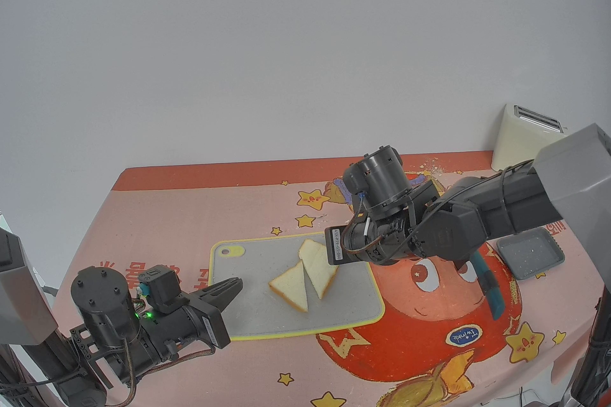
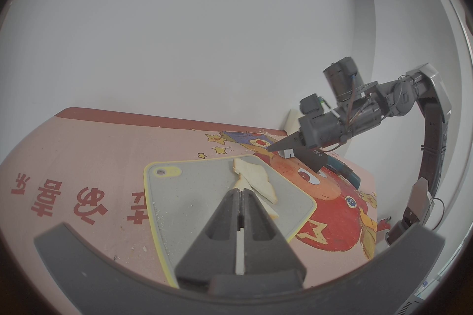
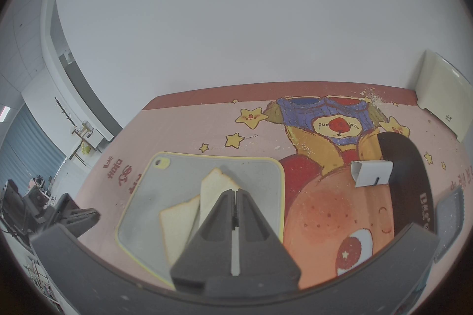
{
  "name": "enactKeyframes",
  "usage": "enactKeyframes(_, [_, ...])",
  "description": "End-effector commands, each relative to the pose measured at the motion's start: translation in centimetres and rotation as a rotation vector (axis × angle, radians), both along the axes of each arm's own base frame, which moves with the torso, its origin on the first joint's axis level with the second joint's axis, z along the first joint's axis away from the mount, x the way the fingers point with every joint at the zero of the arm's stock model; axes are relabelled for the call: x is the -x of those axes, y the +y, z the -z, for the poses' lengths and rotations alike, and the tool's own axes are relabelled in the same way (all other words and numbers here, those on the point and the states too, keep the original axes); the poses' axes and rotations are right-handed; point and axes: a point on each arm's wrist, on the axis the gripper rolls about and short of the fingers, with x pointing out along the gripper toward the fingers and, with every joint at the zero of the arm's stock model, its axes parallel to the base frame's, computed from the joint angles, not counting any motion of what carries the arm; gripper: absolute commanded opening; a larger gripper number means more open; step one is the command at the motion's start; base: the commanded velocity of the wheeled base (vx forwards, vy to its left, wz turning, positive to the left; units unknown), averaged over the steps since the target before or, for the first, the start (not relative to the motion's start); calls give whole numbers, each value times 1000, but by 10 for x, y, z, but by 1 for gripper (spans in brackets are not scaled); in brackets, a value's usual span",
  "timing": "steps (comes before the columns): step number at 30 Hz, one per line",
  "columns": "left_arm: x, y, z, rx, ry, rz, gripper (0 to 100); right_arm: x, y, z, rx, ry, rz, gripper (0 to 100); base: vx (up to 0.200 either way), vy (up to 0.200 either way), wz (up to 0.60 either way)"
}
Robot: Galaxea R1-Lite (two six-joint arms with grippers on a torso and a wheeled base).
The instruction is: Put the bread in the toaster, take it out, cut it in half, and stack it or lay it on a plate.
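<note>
Head view: bread, cut in 2, lies mid cutting board on tabletop. Right pincer at bread's 2 o'clock; left pincer at board's 9 o'clock edge.
L wrist view: left pincer narrow, empty.
R wrist view: right pincer narrow, tips over bread.
</note>
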Motion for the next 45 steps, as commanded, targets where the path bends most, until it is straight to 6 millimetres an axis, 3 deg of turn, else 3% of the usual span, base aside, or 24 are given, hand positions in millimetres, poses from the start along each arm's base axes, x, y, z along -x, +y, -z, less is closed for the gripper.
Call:
enactKeyframes(1, [0, -1, -1, 8, -10, 2, 0, 3, 5, 6, 9, 13, -11, 0, 0, 0, 0])
enactKeyframes(8, [0, 0, -1, 7, -9, 1, 0, 12, 3, 10, 32, 37, -24, 0, 0, 0, 0])
enactKeyframes(14, [0, 0, 0, 5, -9, 1, 0, 35, -4, 12, 65, 67, -52, 0, 0, 0, 0])
enactKeyframes(19, [0, 0, 0, 5, -9, 1, 0, 56, -3, 0, 55, 57, -91, 0, 0, 0, 0])
enactKeyframes(23, [0, 0, -1, 6, -10, 2, 0, 62, 1, -11, 32, 26, -100, 0, 0, 0, 0])
enactKeyframes(32, [0, -1, 1, 3, -3, 5, 0, 46, -3, -28, -13, -29, -29, 0, 0, 0, 0])
enactKeyframes(37, [4, -6, 19, -48, 72, 30, 0, 37, -13, -21, 3, -13, 5, 0, 0, 0, 0])
enactKeyframes(42, [2, -9, 19, -43, 74, 45, 0, 40, -16, -18, 10, -2, 8, 0, 0, 0, 0])
enactKeyframes(45, [0, -11, 15, -26, 54, 54, 0, 46, -17, -26, -24, 3, 29, 0, 0, 0, 0])
